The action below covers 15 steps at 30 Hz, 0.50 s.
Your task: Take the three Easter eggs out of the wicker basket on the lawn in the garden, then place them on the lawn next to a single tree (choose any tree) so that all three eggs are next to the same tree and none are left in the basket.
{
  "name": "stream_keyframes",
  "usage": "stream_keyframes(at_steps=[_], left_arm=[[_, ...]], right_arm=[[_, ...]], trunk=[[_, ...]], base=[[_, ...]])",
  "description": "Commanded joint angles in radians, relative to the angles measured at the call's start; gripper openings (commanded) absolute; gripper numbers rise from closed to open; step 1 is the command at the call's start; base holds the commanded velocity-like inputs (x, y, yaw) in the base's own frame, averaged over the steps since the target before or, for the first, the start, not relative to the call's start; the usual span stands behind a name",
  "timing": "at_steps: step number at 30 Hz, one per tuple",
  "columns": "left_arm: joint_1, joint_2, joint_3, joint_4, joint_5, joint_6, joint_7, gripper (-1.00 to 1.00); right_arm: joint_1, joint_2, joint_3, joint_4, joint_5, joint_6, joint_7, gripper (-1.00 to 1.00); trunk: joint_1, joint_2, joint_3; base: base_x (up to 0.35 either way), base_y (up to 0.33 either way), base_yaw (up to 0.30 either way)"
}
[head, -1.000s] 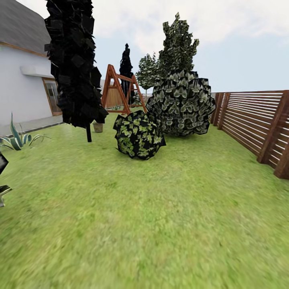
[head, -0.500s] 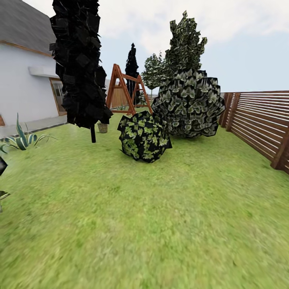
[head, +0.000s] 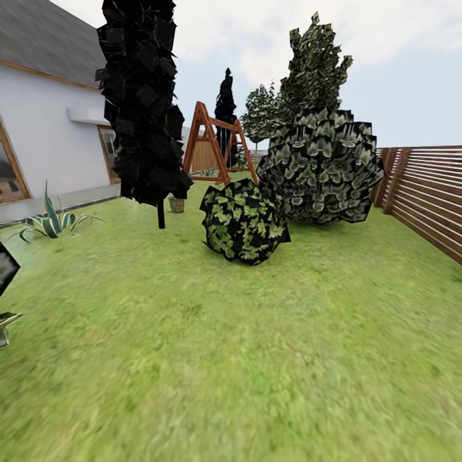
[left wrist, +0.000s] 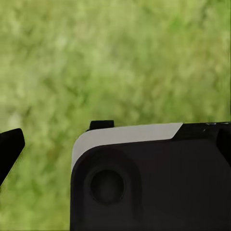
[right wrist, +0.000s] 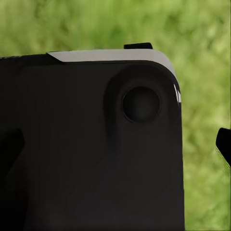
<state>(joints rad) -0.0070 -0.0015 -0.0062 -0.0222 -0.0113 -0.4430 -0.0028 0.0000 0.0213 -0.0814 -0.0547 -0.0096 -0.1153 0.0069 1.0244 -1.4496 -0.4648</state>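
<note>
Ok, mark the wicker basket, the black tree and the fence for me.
wicker basket (head: 176, 205), head view, its woven side wall.
black tree (head: 142, 96), head view, mid crown.
fence (head: 428, 199), head view, its horizontal slats.

Lawn (head: 256, 359) carries wicker basket (head: 176, 205); bush (head: 244, 221); black tree (head: 144, 102)

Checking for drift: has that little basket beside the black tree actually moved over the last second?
No. The wicker basket keeps its spot beside the black tree's trunk; the whole picture slid right, so the camera moved.
</note>
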Motion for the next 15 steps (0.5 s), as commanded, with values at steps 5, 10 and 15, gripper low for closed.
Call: stream_keyframes(at_steps=[5,10,15], left_arm=[[-0.001,0.0,0.0,0.001,-0.001,-0.003,0.0,1.0],[0.0,0.0,0.0,0.001,-0.001,-0.003,0.0,1.0],[-0.001,0.0,0.0,0.001,-0.001,-0.003,0.0,1.0]], right_arm=[[0.0,0.001,-0.008,-0.001,0.0,-0.002,0.001,1.0],[0.0,0.002,-0.008,-0.001,0.0,-0.002,0.001,1.0],[0.0,0.003,-0.007,-0.001,0.0,-0.002,0.001,1.0]], trunk=[[0.001,0.0,-0.001],[0.001,0.0,-0.001],[0.001,0.0,-0.001]], base=[[0.328,0.0,0.01],[0.328,0.0,0.069],[0.328,0.0,0.187]])
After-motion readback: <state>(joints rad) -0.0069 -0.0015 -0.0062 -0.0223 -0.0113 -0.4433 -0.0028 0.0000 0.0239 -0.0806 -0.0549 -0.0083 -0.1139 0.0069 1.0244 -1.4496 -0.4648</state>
